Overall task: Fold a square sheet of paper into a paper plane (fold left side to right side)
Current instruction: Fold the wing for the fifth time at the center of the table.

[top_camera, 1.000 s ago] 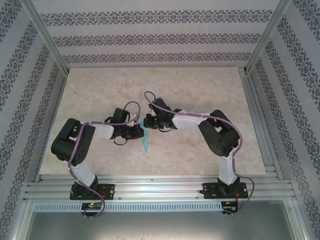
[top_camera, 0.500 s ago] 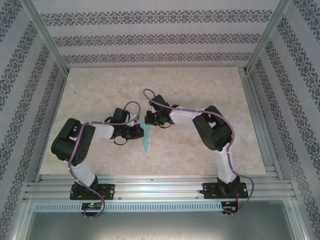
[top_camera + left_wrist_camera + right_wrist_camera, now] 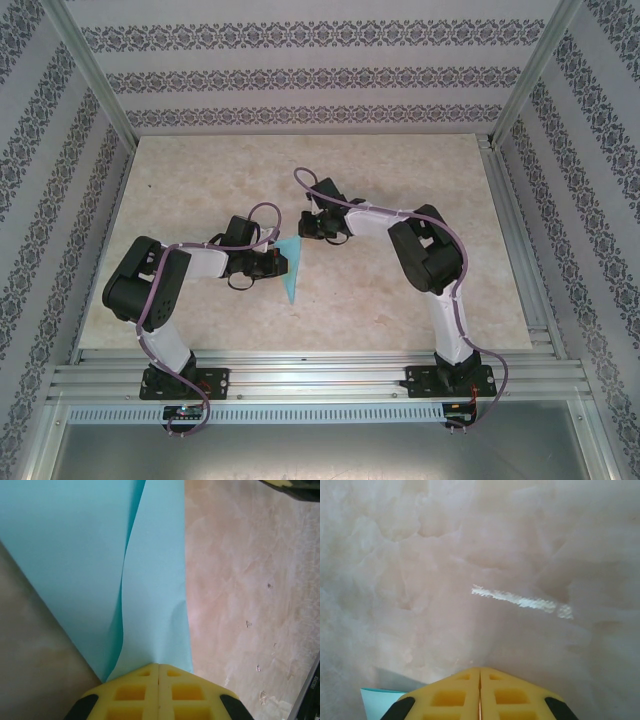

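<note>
Left claw (image 3: pixel 159 666) is pinched shut on my plane (image 3: pixel 75 555). Right claw (image 3: pixel 480 669) is shut and empty, just past the plane, over the table (image 3: pixel 520 540).

Overhead looks down; wrist views close, sharing paper plane (image 3: pixel 65 540).

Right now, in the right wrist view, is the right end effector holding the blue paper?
No, the right end effector is shut on nothing, and the blue paper lies off to its side.
</note>
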Tool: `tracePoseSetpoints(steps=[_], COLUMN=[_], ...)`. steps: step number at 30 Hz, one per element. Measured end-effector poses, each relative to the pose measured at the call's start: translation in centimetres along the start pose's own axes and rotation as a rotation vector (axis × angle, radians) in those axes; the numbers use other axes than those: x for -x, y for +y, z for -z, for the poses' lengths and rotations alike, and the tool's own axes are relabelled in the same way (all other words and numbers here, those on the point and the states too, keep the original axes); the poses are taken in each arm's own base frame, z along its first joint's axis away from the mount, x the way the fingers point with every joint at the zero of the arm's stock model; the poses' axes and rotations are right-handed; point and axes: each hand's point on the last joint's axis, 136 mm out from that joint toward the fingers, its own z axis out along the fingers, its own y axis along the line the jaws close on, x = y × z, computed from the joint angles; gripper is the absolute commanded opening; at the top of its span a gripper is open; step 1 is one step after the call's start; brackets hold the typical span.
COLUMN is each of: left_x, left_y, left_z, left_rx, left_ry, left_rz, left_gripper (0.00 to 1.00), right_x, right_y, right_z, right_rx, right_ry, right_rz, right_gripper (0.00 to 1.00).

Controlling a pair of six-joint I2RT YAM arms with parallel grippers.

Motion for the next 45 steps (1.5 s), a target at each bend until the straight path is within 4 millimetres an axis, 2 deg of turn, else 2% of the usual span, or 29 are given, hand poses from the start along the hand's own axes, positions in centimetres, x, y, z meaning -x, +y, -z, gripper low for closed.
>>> tracePoseSetpoints(steps=[4,6,9,12,15,19,23,27,33,45], left_x=[0.0,0.0,0.0,0.1,0.1,0.1,0.1,0.1,0.2,0.5], left_y=[0.0,0.0,0.0,0.0,0.0,-0.1,-0.1,-0.1,-0.2,-0.3], left_z=[0.0,0.0,0.0,0.0,0.0,0.0,-0.1,-0.1,-0.2,-0.5], left_rx=[0.000,0.000,0.000,0.000,0.001,0.001,0.001,0.001,0.003,0.000], left_ry=[0.000,0.000,0.000,0.001,0.003,0.004,0.005,0.005,0.005,0.002], left_rz=[0.000,0.000,0.000,0.001,0.002,0.003,0.003,0.003,-0.002,-0.011], left_gripper=[0.00,0.00,0.00,0.00,0.00,0.00,0.00,0.00,0.00,0.00], right_x=[1.1,1.7,2.1,1.6,-0.3,-2.8,-4.1,-5.3,-4.1,-2.6], right_y=[-1.1,-0.9,0.4,2.8,4.6,5.5,4.9,3.4,3.3,2.5], right_z=[1.3,3.0,6.1,7.8,6.9,4.5,2.5,0.7,-0.2,-0.4], right_rx=[-0.035,-0.033,-0.001,0.071,0.125,0.137,0.125,0.092,0.055,0.018], right_ry=[-0.031,-0.058,-0.107,-0.146,-0.127,-0.067,-0.030,0.003,-0.004,0.019], right_rz=[-0.004,-0.003,-0.004,-0.007,-0.011,-0.021,-0.040,-0.055,-0.015,0.037], right_gripper=[0.11,0.11,0.11,0.11,0.10,0.10,0.10,0.10,0.10,0.12])
